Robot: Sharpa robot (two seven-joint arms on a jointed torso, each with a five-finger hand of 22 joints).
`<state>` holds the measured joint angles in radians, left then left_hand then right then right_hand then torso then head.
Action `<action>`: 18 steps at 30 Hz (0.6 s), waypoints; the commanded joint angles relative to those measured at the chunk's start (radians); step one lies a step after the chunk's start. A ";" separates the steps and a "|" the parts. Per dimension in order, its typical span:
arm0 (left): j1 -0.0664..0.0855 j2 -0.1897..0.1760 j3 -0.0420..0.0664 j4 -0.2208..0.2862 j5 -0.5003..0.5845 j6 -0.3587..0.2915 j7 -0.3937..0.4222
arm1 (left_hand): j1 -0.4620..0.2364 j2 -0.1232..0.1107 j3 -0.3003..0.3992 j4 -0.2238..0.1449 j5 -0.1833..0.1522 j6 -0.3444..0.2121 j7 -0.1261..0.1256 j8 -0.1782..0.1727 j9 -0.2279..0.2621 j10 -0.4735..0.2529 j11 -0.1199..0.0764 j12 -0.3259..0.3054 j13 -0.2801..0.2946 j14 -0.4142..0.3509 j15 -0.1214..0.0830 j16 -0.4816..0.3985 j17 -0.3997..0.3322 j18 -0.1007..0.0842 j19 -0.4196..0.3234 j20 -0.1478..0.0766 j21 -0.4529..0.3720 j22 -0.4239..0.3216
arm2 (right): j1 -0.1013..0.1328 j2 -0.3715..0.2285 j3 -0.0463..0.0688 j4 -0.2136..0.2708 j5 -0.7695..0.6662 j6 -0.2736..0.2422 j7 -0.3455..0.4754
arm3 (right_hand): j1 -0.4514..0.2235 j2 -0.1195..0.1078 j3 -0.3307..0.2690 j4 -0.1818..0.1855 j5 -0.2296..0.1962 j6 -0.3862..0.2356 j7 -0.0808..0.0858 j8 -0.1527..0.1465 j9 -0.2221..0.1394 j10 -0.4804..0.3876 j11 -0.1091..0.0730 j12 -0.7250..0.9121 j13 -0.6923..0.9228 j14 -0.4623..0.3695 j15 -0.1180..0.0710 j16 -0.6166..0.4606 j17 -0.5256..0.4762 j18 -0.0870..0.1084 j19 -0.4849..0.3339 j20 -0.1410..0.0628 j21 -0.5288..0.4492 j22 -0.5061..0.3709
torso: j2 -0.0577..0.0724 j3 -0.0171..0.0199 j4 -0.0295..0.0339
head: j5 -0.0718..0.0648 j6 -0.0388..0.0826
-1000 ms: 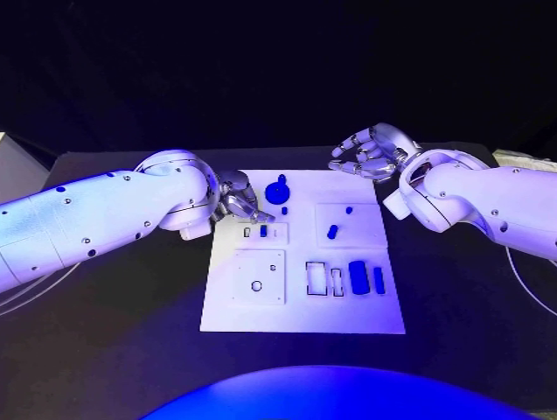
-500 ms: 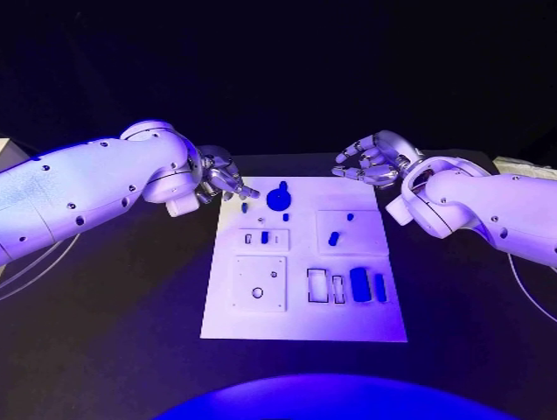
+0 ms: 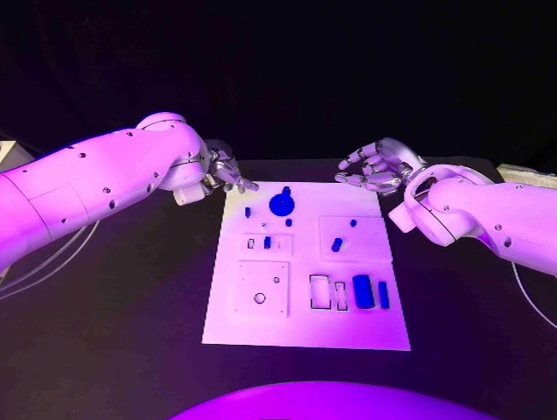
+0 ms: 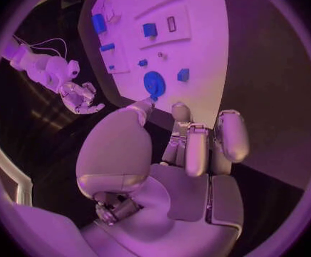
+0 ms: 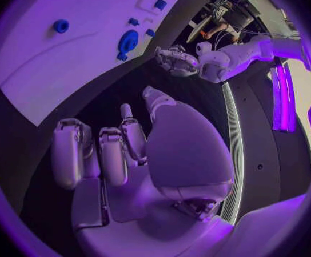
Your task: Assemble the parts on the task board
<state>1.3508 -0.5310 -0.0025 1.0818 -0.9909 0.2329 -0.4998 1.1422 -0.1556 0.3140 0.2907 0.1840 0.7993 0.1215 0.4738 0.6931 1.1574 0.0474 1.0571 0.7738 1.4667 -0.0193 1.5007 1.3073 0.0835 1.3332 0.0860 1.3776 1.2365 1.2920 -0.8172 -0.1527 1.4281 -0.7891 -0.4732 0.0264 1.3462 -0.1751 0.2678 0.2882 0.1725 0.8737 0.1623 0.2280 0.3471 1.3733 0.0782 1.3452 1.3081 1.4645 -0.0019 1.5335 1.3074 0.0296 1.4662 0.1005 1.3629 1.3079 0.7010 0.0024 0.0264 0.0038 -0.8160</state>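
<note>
Left hand (image 3: pixel 223 171) hovers off the far left corner of the task board (image 3: pixel 306 328), above black table (image 3: pixel 114 332). Fingers loosely curled, nothing between them; in the left wrist view (image 4: pixel 191 148) palm is bare and fingertips sit apart, pointing toward the board's near edge. Holding nothing.

Right hand (image 3: pixel 377 166) hovers past the board's far right corner, fingers bent inward but separated, palm bare. Right wrist view (image 5: pixel 120 148) confirms no part in it.

Outward to the board: white plate lying flat mid-table, between the two hands. Round blue disc part (image 3: pixel 281 204) with a small stub sits at the far end, nearest the left hand. Small blue piece (image 3: pixel 288 222) just below it. Blue peg (image 3: pixel 267 242) stands in the small left recess plate; another blue peg (image 3: pixel 337 245) on the right square plate, with a tiny blue dot (image 3: pixel 351 222) beyond it. Nearer row: empty rectangular slots, then a wide blue block (image 3: pixel 363 291) and a slim blue bar (image 3: pixel 383 294) side by side, close but apart.
</note>
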 commanded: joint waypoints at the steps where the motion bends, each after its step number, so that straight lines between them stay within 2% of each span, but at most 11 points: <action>1: 0.002 0.015 -0.003 -0.028 -0.035 0.075 0.011 | -0.036 -0.006 -0.028 0.002 -0.007 0.009 -0.001 0.001 -0.006 0.000 -0.004 0.007 -0.004 0.061 0.001 0.003 0.154 -0.003 0.005 0.000 0.001 -0.003 | 0.000 0.001 0.000 0.003 -0.002 0.003 0.013 | -0.011 0.002 0.001 0.001 0.005 -0.009 0.001 -0.002 -0.001 -0.005 0.001 -0.003 0.059 0.084 0.005 -0.004 0.190 0.020 0.018 0.004 -0.004 0.118 | 0.003 -0.0024 -0.0024 | 0.000 -0.004; 9: -0.002 0.044 -0.018 -0.083 -0.042 0.106 0.020 | -0.048 -0.007 -0.045 0.002 -0.008 0.014 -0.004 0.008 -0.009 0.002 -0.006 0.013 0.001 0.063 -0.001 0.005 0.158 -0.004 0.008 -0.001 0.004 0.002 | 0.000 -0.001 0.000 0.009 -0.002 0.004 0.013 | -0.011 0.002 0.001 0.001 0.005 -0.009 0.001 -0.002 -0.001 -0.005 0.001 -0.003 0.059 0.084 0.005 -0.004 0.190 0.020 0.018 0.004 -0.004 0.118 | 0.003 -0.0031 -0.0008 | 0.001 -0.006; 18: -0.010 0.067 -0.029 -0.112 -0.041 0.114 0.037 | -0.045 0.003 -0.046 0.001 -0.005 0.020 -0.006 0.014 -0.010 0.008 -0.008 0.020 0.007 0.065 -0.002 0.009 0.164 -0.005 0.012 -0.002 0.007 0.008 | 0.000 0.002 0.000 0.007 -0.002 0.007 0.014 | -0.011 0.002 0.001 0.001 0.005 -0.009 0.001 -0.002 -0.001 -0.005 0.001 -0.003 0.059 0.084 0.005 -0.004 0.190 0.020 0.018 0.004 -0.004 0.118 | 0.002 -0.0027 -0.0021 | 0.002 -0.006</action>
<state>1.3418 -0.4681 -0.0317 0.9721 -1.0259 0.3174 -0.4862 1.0964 -0.1599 0.2745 0.2925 0.1800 0.8121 0.1163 0.4846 0.6843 1.1619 0.0429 1.0722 0.7806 1.4667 -0.0194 1.5046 1.3073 0.0835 1.3368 0.0826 1.3810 1.2432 1.2921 -0.8163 -0.1527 1.4341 -0.7890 -0.4730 0.0272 1.3463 -0.1751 0.2679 0.2882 0.1725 0.8737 0.1623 0.2280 0.3471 1.3734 0.0782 1.3452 1.3079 1.4645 -0.0019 1.5335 1.3073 0.0297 1.4662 0.1005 1.3630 1.3077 0.7034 -0.0007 0.0246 0.0058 -0.8231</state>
